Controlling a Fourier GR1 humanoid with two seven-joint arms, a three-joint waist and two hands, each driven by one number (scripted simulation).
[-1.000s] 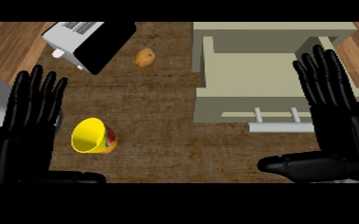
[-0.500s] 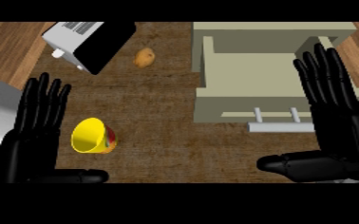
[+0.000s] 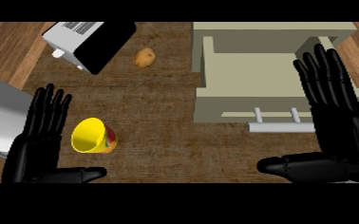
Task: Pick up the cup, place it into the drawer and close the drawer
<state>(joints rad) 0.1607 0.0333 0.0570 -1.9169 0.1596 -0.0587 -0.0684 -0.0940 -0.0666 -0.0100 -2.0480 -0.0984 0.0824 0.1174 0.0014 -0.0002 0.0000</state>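
Stage: nothing done | cup (image 3: 92, 136) ungrasped on table (image 3: 168, 99), beside left hand (image 3: 41, 134), fingers straight | right hand (image 3: 329, 109) released | drawer (image 3: 256, 83) open | left: pick, place, close

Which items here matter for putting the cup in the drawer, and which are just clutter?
Task things: yellow cup, standing beside the left hand; open drawer, with the right hand over its right side.
Lying about: toaster; potato.
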